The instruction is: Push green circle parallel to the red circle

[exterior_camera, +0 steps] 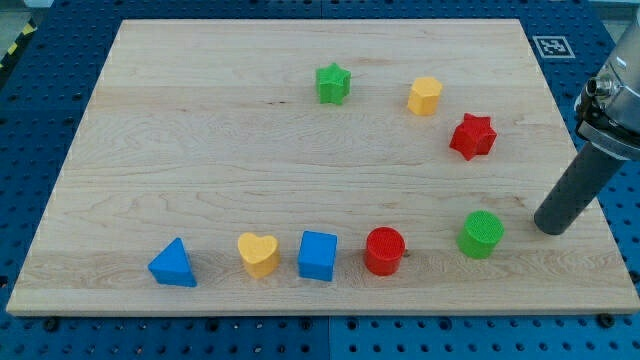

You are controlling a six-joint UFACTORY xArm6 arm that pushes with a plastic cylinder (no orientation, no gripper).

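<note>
The green circle (481,234) stands on the wooden board (250,150) at the lower right. The red circle (384,250) stands to its left, slightly lower in the view, with a gap between them. My tip (551,226) rests on the board to the right of the green circle, apart from it, at about the same height in the view. The dark rod rises from the tip toward the view's upper right.
In a row left of the red circle are a blue cube (318,256), a yellow heart (258,254) and a blue triangle (173,264). Toward the view's top are a green star (332,83), a yellow hexagon (425,96) and a red star (472,136).
</note>
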